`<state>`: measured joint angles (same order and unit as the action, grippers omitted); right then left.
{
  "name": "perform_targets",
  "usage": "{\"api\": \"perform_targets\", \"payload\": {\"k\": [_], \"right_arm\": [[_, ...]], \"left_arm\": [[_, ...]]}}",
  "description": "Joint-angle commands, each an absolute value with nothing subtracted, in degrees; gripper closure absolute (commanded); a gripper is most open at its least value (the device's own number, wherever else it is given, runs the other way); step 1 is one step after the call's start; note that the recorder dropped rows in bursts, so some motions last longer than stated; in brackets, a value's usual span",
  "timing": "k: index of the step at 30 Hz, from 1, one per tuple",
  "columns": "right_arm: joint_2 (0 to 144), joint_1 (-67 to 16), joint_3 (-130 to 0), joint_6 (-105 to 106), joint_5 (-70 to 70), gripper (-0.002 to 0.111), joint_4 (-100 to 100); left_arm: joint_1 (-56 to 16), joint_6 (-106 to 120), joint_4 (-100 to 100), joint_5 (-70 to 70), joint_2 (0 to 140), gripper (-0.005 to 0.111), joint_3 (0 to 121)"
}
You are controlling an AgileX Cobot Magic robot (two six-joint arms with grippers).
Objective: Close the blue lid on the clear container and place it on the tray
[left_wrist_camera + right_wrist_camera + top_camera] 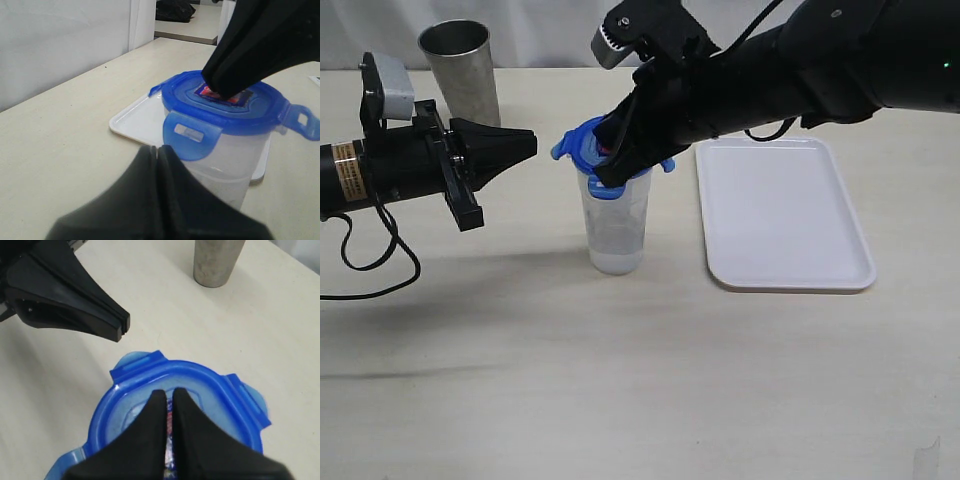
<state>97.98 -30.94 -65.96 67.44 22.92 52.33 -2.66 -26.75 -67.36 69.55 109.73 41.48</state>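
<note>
Hidden: in the exterior view the right arm covers most of the blue lid [582, 138]. Only its left edge and three flaps show.
Sticker: mostly under the right gripper's tips, with only a red-and-white sliver showing.
Flaps: the one facing the left gripper sticks outward and so does another. I cannot tell whether any is snapped shut.
Clear container [615, 225]: stands upright on the table [620, 390], long axis vertical, lid on its rim. It is just left of the tray [785, 215] and not on it.
Right gripper [170, 401]: jaws closed together, gripping nothing, tips down on the lid's centre.
Left gripper [530, 143]: jaws shut and empty. It points sideways at the lid, close but apart.
Steel cup [460, 65]: upright, behind the left arm.
</note>
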Motion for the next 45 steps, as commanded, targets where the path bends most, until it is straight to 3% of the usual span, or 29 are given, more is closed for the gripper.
{"api": "perform_targets", "payload": {"k": [1, 20, 24, 26, 28, 30, 40, 45], "right_arm": [[98.64, -30.79, -65.99, 61.65, 24.2, 0.104, 44.96], [96.4, -30.79, -65.99, 60.63, 20.0, 0.104, 44.03], [93.99, -30.79, -65.99, 60.63, 19.76, 0.104, 44.03], [92.99, -30.79, -65.99, 60.51, 19.76, 0.104, 44.03], [92.9, -30.79, -65.99, 60.32, 19.76, 0.104, 44.03], [92.87, -30.79, -65.99, 60.36, 20.24, 0.104, 44.03], [92.87, -30.79, -65.99, 60.36, 20.89, 0.104, 43.82], [92.87, -30.79, -65.99, 60.36, 21.51, 0.104, 44.06]], "left_arm": [[-2.74, -27.06, -67.17, 69.96, 109.82, 0.107, 41.38], [-2.74, -27.46, -64.75, 69.96, 109.82, 0.106, 41.38], [-2.64, -27.25, -63.5, 69.96, 109.82, 0.079, 41.38], [-2.64, -26.14, -63.37, 69.96, 109.82, 0.041, 41.38], [-2.64, -24.18, -63.61, 69.96, 109.82, 0.023, 41.38], [-2.64, -24.17, -63.83, 69.96, 109.82, 0.018, 41.38], [2.59, -27.37, -80.83, 69.3, 109.82, 0.019, 41.38], [-3.72, -25.1, -79.37, 68.27, 110.35, 0.019, 41.38]]}}
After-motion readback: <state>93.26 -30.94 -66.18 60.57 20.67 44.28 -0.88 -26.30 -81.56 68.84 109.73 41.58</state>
